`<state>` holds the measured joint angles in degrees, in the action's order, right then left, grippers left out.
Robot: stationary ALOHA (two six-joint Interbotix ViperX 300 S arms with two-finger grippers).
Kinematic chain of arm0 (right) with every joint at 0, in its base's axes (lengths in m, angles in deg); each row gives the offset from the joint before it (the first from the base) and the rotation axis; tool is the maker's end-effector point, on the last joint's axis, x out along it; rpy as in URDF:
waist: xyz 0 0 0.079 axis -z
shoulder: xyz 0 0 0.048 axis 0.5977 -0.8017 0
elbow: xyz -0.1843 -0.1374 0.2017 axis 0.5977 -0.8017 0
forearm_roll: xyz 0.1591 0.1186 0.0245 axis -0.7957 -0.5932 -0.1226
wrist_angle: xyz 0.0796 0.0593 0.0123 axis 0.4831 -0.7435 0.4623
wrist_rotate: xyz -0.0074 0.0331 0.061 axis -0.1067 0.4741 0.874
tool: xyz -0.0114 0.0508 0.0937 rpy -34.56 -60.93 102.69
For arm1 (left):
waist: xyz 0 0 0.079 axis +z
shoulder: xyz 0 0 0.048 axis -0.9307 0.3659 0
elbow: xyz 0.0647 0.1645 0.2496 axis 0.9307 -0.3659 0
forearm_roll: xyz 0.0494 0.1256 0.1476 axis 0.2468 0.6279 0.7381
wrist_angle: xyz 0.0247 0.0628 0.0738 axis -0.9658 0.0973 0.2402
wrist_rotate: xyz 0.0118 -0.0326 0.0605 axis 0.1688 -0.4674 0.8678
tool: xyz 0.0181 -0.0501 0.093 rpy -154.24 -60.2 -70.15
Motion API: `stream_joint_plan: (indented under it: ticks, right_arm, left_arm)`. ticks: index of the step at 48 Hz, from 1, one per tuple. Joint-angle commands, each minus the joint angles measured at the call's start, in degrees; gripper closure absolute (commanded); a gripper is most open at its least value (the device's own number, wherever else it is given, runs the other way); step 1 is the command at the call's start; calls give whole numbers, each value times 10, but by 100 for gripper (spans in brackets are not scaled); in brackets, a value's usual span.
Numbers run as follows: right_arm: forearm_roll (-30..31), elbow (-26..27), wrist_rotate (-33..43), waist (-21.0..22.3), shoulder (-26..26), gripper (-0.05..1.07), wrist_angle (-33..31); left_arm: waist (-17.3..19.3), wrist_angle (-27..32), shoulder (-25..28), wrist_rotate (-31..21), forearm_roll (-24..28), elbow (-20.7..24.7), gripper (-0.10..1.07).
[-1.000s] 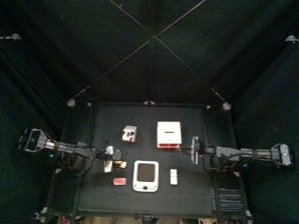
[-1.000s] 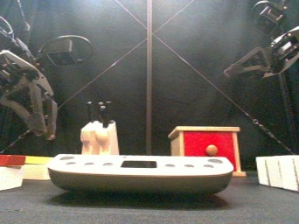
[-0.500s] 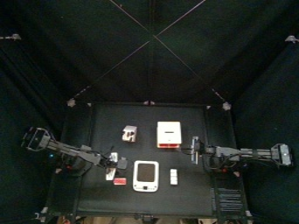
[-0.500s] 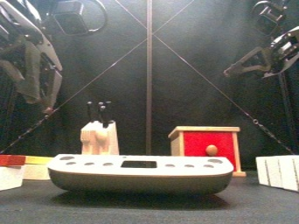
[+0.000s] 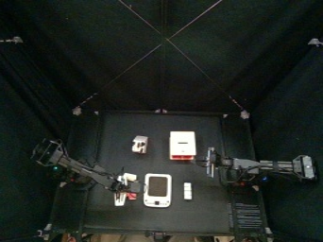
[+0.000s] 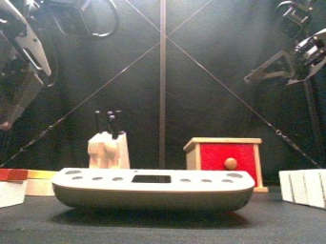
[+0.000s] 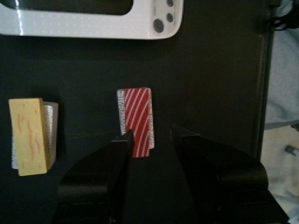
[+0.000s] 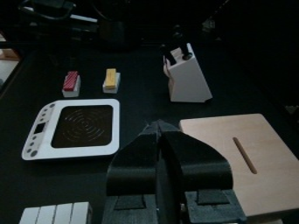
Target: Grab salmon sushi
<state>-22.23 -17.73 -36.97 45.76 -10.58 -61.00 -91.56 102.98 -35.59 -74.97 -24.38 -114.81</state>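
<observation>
Black curtains close in a small black table (image 5: pixel 214 210), and on it the salmon sushi (image 7: pixel 138 121), a tiny oblong striped red and white, lies flat and untouched, so the grab itself is not yet done. What does look finished is the approach: the left gripper (image 7: pixel 149 145) hangs right over the piece with its jaws spread wide and nothing between them. In the left wrist view the sushi's near end sits in the gap between the two fingertips (image 7: pixel 117 150), closer to one jaw than the other, with most of its length reaching out ahead of them. A yellow-topped sushi piece (image 7: pixel 33 133) lies beside it, well clear of the jaws, and the white hot plate sits farther ahead. Left to do, as I judge it: lower, centre the gap on the piece, close, and lift. The right gripper (image 8: pixel 170 140) rests apart near the wooden box (image 8: pixel 247 149), its jaws pressed together.
</observation>
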Motion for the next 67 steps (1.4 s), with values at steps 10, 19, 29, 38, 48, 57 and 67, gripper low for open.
stream_joint_plan:
  ticks: [10, 19, 29, 38, 48, 57, 67]
  right_arm:
    - [0, 7, 0, 2, -3, 102, 3]
    - [1, 7, 0, 2, -3, 102, 4]
    - [1, 7, 0, 2, -4, 102, 3]
    - [1, 7, 0, 2, -4, 102, 3]
    - [1, 7, 0, 2, -4, 102, 3]
    - [2, 7, 0, 2, -4, 102, 4]
    - [1, 7, 0, 2, -4, 102, 3]
  left_arm:
    - [-3, -13, 38, -4, 4, 11, 20]
    - [-3, -25, 48, -4, 4, 11, 19]
    - [-3, -33, 60, -4, 4, 10, 19]
    - [2, -35, 71, -4, 7, 9, 19]
    - [2, -40, 76, -4, 8, 7, 16]
    - [2, -40, 87, -4, 11, 7, 10]
    - [2, -40, 94, -4, 24, 7, 11]
